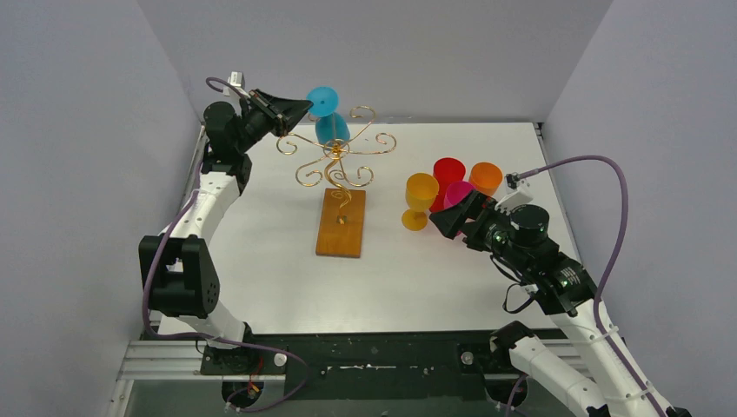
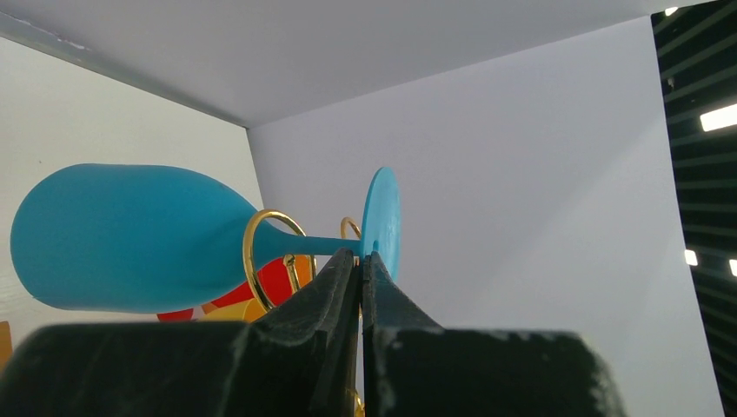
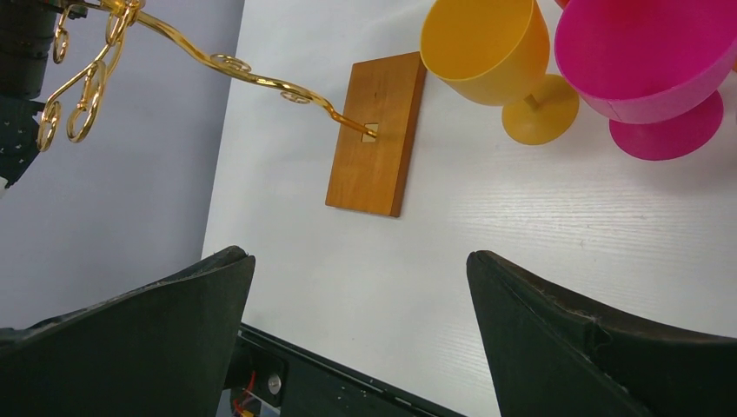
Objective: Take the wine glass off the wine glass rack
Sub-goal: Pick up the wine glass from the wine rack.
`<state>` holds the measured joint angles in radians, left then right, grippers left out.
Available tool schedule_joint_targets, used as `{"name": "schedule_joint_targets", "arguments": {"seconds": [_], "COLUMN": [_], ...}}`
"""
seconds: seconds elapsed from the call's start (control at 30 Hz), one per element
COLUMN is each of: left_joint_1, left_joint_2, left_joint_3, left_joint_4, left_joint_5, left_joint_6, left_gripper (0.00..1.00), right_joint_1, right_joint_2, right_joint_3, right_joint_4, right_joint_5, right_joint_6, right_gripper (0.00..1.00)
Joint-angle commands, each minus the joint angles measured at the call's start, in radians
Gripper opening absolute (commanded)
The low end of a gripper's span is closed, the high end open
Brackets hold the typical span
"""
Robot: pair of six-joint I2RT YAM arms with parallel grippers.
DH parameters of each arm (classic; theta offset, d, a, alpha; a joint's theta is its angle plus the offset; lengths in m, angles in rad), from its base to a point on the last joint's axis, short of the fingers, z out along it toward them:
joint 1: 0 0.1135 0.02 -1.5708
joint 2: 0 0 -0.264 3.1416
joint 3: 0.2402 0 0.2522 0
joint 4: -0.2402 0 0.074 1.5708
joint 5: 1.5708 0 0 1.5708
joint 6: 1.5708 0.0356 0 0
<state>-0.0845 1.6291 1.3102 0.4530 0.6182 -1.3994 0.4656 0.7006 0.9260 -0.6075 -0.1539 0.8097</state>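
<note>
The blue wine glass (image 1: 331, 129) hangs foot-up in a scroll of the wine glass rack (image 1: 337, 162), which stands at the middle of the worktop (image 1: 261, 287). The left claw (image 2: 359, 258) is pressed together, its tips at the rim of the glass's foot. The right claw (image 3: 358, 258) gapes wide and holds nothing, beside the yellow goblet (image 3: 487, 52) and magenta goblet (image 3: 647, 61) near the right edge.

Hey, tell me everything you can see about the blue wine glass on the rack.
The blue wine glass looks like matte, opaque plastic: rounded bowl, thin stem, flat round foot. It hangs foot-up on the far side of the gold wire rack, stem threaded through a curled loop. The shut left gripper has its tips right at the edge of the foot; whether they pinch it is unclear.
</note>
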Motion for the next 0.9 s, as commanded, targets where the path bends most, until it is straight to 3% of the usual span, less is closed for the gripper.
{"name": "schedule_joint_targets", "arguments": {"seconds": [0.0,0.87], "left_joint_1": [0.002,0.036], "left_joint_2": [-0.080,-0.107], "left_joint_3": [-0.005,-0.032], "left_joint_4": [-0.018,-0.045], "left_joint_5": [0.012,0.113], "left_joint_6": [0.059,0.141], "left_gripper": [0.00,0.00], "right_joint_1": [0.000,0.000], "right_joint_2": [0.005,0.014], "right_joint_3": [-0.008,-0.026], "right_joint_4": [0.022,0.016], "right_joint_5": [0.007,0.010], "right_joint_6": [0.015,0.021], "right_gripper": [1.00,1.00]}}
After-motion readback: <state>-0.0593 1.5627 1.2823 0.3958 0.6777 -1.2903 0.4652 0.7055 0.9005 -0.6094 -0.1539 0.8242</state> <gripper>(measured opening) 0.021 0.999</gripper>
